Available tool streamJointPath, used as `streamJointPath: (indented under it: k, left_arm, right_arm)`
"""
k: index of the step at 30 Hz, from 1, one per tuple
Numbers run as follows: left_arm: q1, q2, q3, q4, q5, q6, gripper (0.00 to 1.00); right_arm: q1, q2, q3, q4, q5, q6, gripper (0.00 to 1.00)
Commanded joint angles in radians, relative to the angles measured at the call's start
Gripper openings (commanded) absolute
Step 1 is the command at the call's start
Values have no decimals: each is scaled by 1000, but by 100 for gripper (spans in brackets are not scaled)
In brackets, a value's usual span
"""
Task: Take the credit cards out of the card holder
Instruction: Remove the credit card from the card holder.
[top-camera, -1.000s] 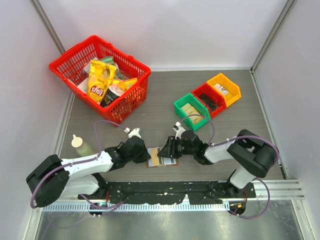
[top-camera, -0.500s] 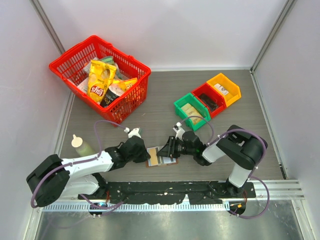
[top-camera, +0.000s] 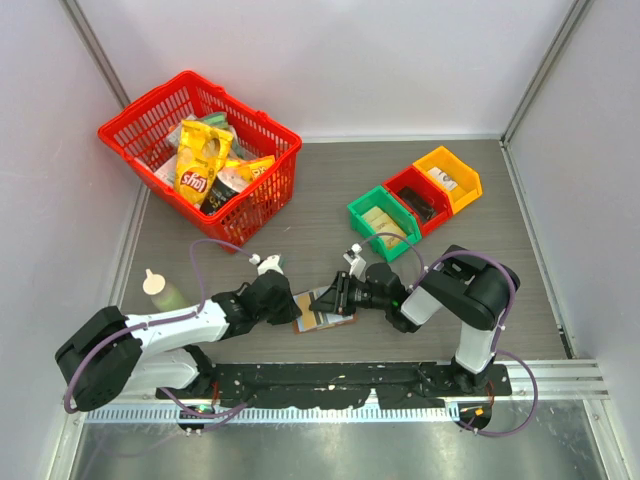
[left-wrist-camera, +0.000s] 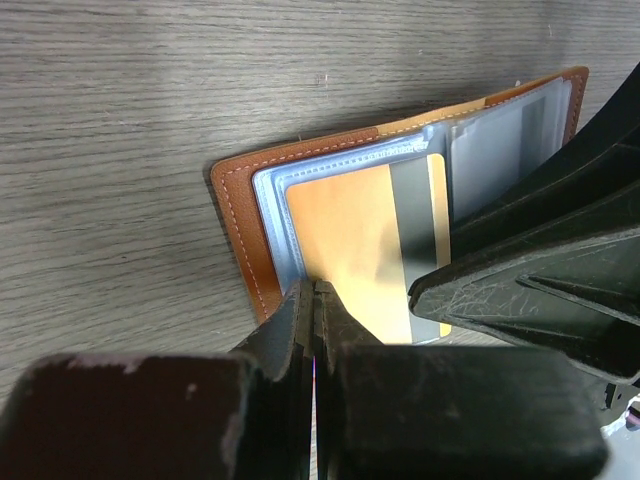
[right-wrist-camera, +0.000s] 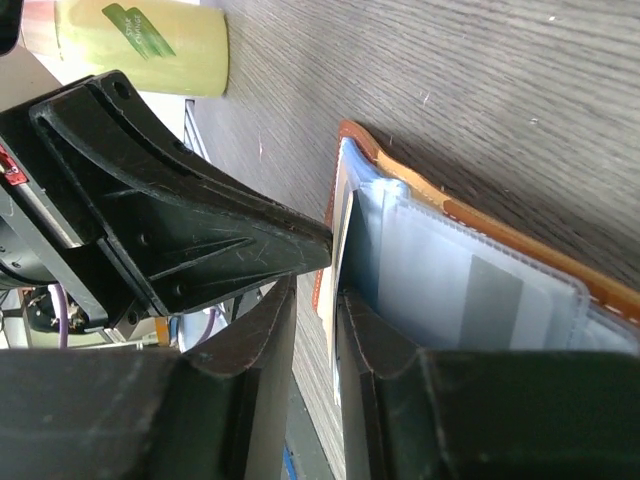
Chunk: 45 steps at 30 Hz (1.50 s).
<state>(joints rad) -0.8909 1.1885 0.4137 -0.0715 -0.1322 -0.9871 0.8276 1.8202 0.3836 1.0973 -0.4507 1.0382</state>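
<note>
The card holder (top-camera: 322, 312) lies open on the table between both grippers. In the left wrist view its brown leather border (left-wrist-camera: 240, 230) frames blue-grey sleeves that hold a tan credit card (left-wrist-camera: 345, 240) with a grey stripe. My left gripper (left-wrist-camera: 315, 292) is shut, its tips resting on the holder's near edge. My right gripper (right-wrist-camera: 318, 310) stands at the holder's opposite side, jaws a narrow gap apart, with a thin pale card edge (right-wrist-camera: 333, 260) between them against the right finger. The holder's brown edge (right-wrist-camera: 480, 225) and sleeves lie beyond.
A green bottle (top-camera: 160, 293) stands at the left. A red basket (top-camera: 150, 115) with snack bags is at the back left. Green (top-camera: 382, 222), red (top-camera: 418, 198) and orange (top-camera: 448, 178) bins sit at the back right.
The right arm's elbow has swung left and inward while its gripper stays at the holder. The holder has turned slightly. The left arm has hardly moved.
</note>
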Motion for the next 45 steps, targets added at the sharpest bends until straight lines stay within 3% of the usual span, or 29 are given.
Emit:
streamJointPath:
  k: [1,7,18,24,29,33,43,45]
  left_arm:
    - [-5,28,2,-62,-43,10,0]
    - [-3,29,17,-117,-70,15,0]
    - [-3,2,17,-123,-72,16,0]
    - [-3,-75,16,-105,-55,11,0]
    - [-3,-139,34,-53,18,21,17]
    - [-3,-147,56,-1,78,37,22]
    - [-3,46,65,18,11,30,0]
    - [-3,71,45,30,8,25,0]
  right_arm:
    - [1,1,3,102,-94,6,27]
    - [-54,-7,-43,164,-129,31,20]
    - [-85,-10,-72,161,-148,23,19]
    - [-93,-13,-65,85,-141,-13,9]
    - [-93,-1,-51,73,-140,-17,6]
    - [-94,8,-45,62,-137,-20,6]
    - [-94,-9,-29,-7,-125,-44,6]
    - [-93,-21,-29,-31,-120,-55,6]
